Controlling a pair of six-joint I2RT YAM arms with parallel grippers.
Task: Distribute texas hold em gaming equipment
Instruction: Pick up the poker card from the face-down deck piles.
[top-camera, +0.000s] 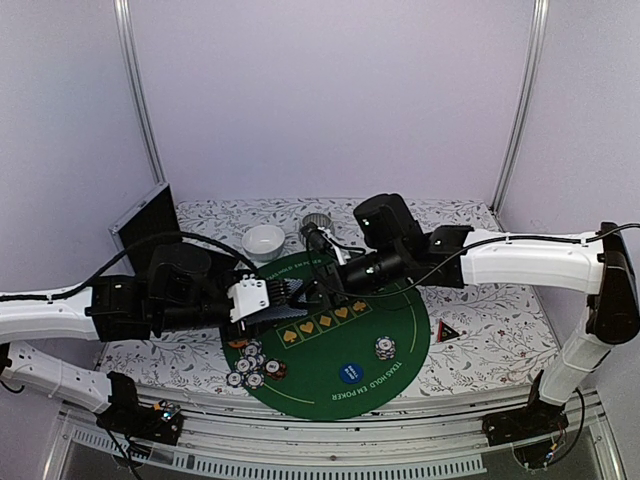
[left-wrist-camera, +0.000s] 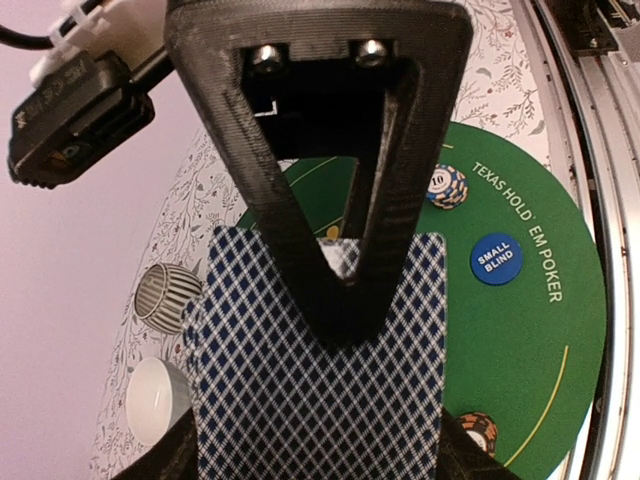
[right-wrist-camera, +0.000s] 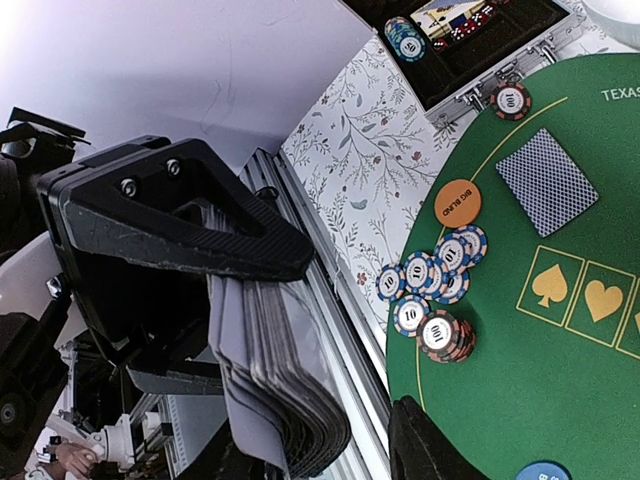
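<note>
The deck of cards lies flat between the fingers of the left gripper, which pinches it by its side edges over the green mat. In the right wrist view the deck's edges are fanned, the cards slid out of square, just under the upper finger of the left gripper. The right gripper's fingers stand apart around the deck's end, and I cannot tell whether they have hold of any card.

Ahead of the right gripper one dealt card lies face down on the mat. An orange button and a cluster of chips lie just beside it.

The fanned deck looks like the main risk. Drawing one card could drag its neighbours along, or loosen the pinch and spill cards. With both grippers nose to nose, a small misjudged approach could also knock the deck askew.
</note>
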